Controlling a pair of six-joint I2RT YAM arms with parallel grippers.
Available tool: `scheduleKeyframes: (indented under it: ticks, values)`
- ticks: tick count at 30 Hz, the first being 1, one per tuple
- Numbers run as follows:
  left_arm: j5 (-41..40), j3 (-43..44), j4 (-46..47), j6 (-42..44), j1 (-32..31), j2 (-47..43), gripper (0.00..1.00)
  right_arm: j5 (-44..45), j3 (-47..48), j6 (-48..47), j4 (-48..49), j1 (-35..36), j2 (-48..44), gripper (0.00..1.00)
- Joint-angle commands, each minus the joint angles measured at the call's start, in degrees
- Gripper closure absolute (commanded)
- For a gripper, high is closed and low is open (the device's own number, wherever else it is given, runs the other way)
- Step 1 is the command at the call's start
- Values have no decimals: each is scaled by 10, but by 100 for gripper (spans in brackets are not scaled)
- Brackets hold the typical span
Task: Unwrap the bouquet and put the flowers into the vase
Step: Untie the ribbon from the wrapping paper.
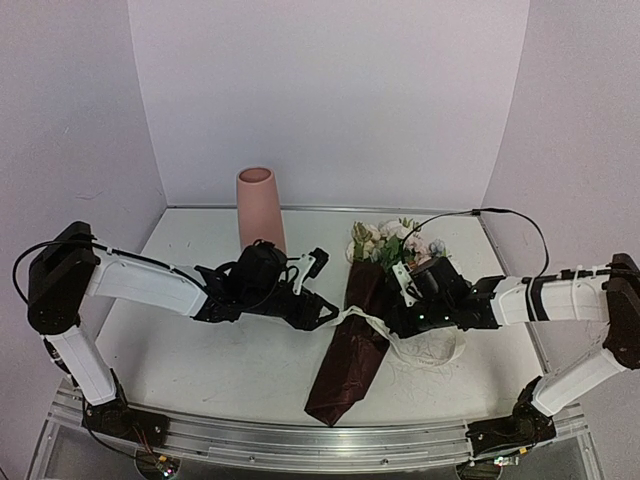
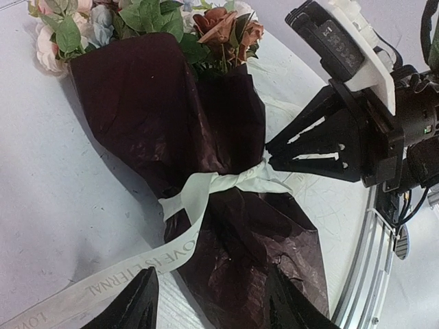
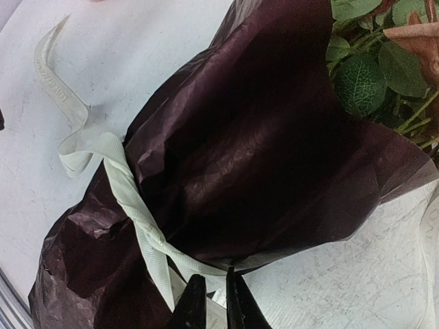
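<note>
right gripper [image 3: 214,277] was clamped on cream fabric ribbon [image 3: 130,199] binding dark-red paper-wrapped bouquet [image 3: 260,151]; untying pull was judged due.

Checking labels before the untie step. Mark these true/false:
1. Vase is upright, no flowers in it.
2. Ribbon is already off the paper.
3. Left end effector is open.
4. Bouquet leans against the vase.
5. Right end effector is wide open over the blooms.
1. True. The vase stands upright at the back and its mouth looks empty.
2. False. The ribbon is tied around the wrapping paper.
3. True. The left end effector has its fingers spread wide over the lower wrap.
4. False. The bouquet lies flat on the table, apart from the vase.
5. False. The right end effector is pinched on the ribbon, at the wrap's waist.
</note>
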Motion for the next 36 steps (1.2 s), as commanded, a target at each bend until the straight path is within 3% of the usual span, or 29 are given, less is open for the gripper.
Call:
scheduleKeyframes:
  ticks: [1,5,10,20,29,33,36]
  values:
    - [15,53,-15,30,1,23,47,-16,11,-11,18,3,-9,79]
    - [22,83,-42,38,0,43,49,-31,36,-26,18,4,17,68]
    - [31,91,-44,39,-2,54,51,-22,62,-31,17,3,47,69]
    - [23,119,-72,51,-2,97,61,-29,53,-28,17,4,43,99]
    - [12,156,-88,65,-2,135,59,-19,0,8,17,3,-29,100]
    - [-24,180,-109,82,-2,164,70,-20,-19,20,17,4,-39,100]
    - [-41,212,-140,102,-2,188,86,-24,-28,26,17,4,-38,100]
